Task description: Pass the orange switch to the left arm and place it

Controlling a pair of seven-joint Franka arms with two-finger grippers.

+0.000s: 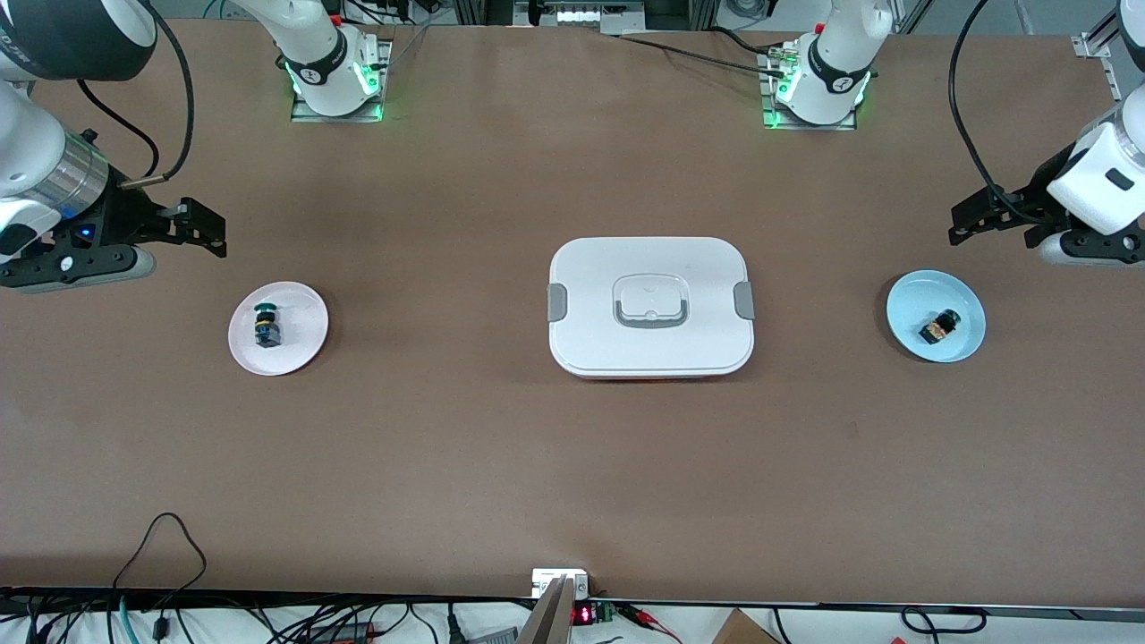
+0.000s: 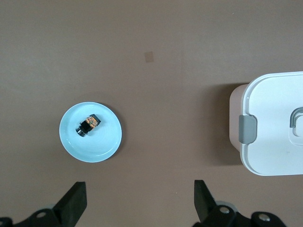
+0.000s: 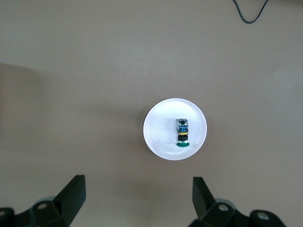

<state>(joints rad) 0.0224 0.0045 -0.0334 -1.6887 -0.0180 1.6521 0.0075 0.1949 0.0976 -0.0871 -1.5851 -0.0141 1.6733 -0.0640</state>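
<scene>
The orange switch (image 1: 938,327) lies on its side on a light blue plate (image 1: 905,304) at the left arm's end of the table. It also shows in the left wrist view (image 2: 88,124) on that plate (image 2: 71,142). The white box (image 1: 651,268) with grey clips stands mid-table and shows partly in the left wrist view (image 2: 274,118). My left gripper (image 1: 975,219) is open and empty over bare table beside the blue plate, and shows in its wrist view (image 2: 139,194). My right gripper (image 1: 201,228) is open and empty over bare table beside a white plate, and shows in its wrist view (image 3: 138,189).
A white plate (image 1: 304,304) at the right arm's end holds a green-capped, blue-bodied switch (image 1: 266,326), also in the right wrist view (image 3: 182,133). Cables and a small device (image 1: 561,581) lie along the table's front edge. The arm bases stand along the opposite edge.
</scene>
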